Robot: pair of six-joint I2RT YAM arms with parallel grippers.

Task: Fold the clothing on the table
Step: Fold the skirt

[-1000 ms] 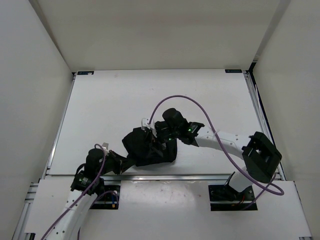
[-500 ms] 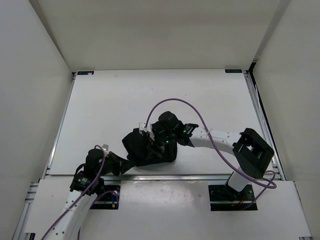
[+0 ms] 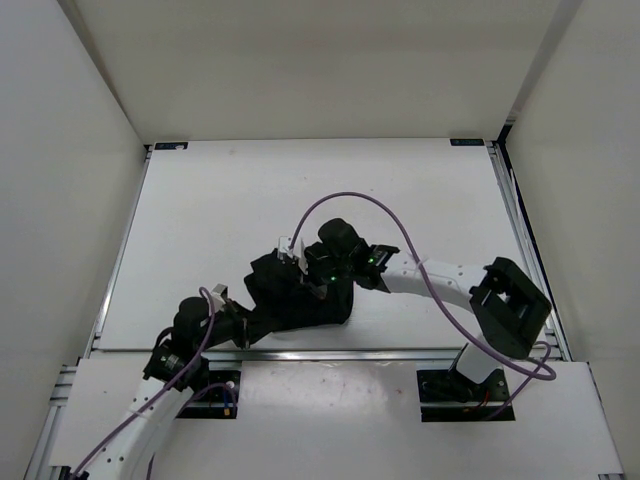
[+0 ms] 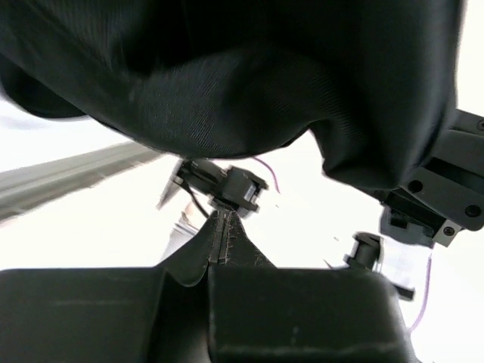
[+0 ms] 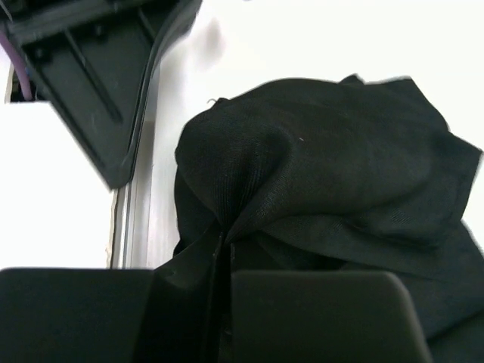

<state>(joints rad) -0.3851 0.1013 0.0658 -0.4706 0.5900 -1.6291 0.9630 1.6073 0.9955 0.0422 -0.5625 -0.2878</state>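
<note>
— What's moved since a second ago?

— The right hand (image 3: 300,272). It stood spread over the pile. Now it has slid a touch leftward and clamped down. The left arm has crept up and rightward, and the bundle sits bunched tighter.

— Where's the cloth?

— The black soft fabric garment (image 3: 305,300) lies crumpled on the white matte tabletop (image 3: 220,210), near its front edge, just beyond the metal rail (image 3: 400,352).

— Anything in the way?

— A purple cable (image 3: 365,196) arcs from the right wrist over the tabletop behind the garment. White enclosure walls (image 3: 60,200) stand on three sides. Small dark tags (image 3: 170,146) sit at the far corners, their print too small to read.

— And the grips?

— The right wrist view shows a ridge of fabric pinched between the closed fingers. The left hand (image 3: 250,325) is clenched too, at the garment's near-left corner. Its wrist view shows cloth draped above the fingertips, but I cannot tell whether any is caught.

— Poses?

— The right arm has its elbow out to the right and its forearm reaching left, low. The left arm lies low, angled up and rightward from its base.
</note>
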